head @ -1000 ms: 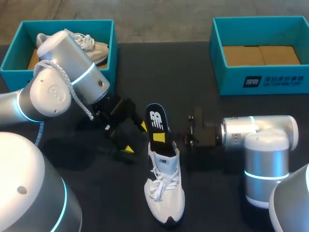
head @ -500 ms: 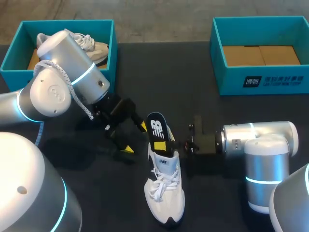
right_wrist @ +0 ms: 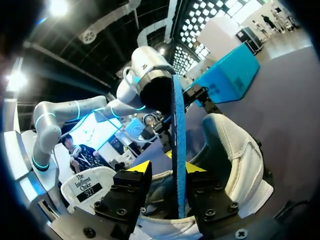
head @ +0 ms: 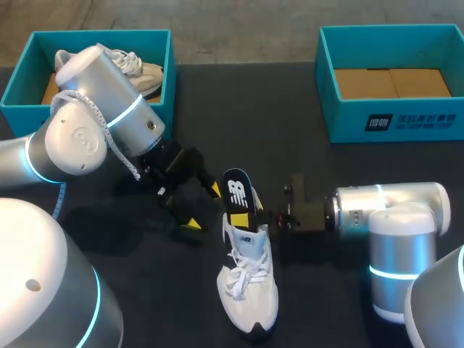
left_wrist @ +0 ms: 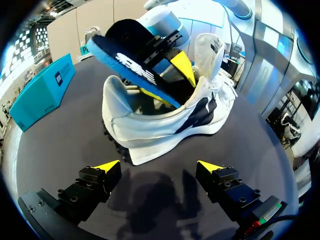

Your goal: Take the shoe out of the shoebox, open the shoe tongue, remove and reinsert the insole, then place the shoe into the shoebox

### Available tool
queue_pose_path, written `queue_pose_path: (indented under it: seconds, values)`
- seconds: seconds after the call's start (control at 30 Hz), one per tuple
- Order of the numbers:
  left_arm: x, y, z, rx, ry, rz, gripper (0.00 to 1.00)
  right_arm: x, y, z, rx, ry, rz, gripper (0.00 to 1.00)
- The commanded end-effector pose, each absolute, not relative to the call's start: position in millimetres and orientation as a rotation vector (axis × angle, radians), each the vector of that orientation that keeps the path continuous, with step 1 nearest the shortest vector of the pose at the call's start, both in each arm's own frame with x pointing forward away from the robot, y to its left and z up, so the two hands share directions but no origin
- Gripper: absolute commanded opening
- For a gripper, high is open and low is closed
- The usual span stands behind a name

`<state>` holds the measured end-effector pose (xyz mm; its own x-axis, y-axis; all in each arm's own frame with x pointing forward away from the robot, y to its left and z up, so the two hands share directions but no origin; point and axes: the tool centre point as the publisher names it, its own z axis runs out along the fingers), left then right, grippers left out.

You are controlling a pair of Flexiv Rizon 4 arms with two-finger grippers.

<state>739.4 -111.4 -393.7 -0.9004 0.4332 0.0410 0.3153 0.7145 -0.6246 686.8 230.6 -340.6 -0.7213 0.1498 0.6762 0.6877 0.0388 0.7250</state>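
One insole (right_wrist: 178, 140) was loose between the parted fingers of the right gripper (right_wrist: 167, 167), its lower end inside one white shoe (head: 248, 290) on the table (head: 239, 116). The left gripper (left_wrist: 157, 166) was spread wide just beside the heel. A second shoe (head: 138, 72) was seen in the left shoebox (head: 168, 80), well apart from the right shoebox (head: 391, 119).

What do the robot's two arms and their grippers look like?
The left arm and right arm are smooth silver-grey tubes with rounded joints, each ringed by a glowing cyan band. A white braided cable runs across the left arm. The left gripper and right gripper are black, blocky and screw-studded, with bright yellow wedge tips.
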Motion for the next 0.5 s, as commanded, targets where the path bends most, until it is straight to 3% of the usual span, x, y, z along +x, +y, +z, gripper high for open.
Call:
queue_pose_path:
  seconds: [0.03, 0.4, 0.43, 0.5]
  values:
    - [738.9, -112.2, -394.3, -0.603, -2.738, 0.942, 1.0, 687.8, 230.6, -334.5, -0.841, -1.919, -1.749, 0.4]
    - [738.9, -112.2, -394.3, -0.603, -2.738, 0.942, 1.0, 696.0, 230.7, -324.0, -0.811, -1.915, -1.841, 0.32]
    - [738.9, -112.2, -394.3, -0.603, -2.738, 0.942, 1.0, 696.2, 230.3, -323.6, -0.812, -1.914, -1.845, 0.3]
    - [738.9, -112.2, -394.3, -0.603, -2.738, 0.942, 1.0, 696.9, 229.8, -323.3, -0.812, -1.91, -1.853, 0.18]
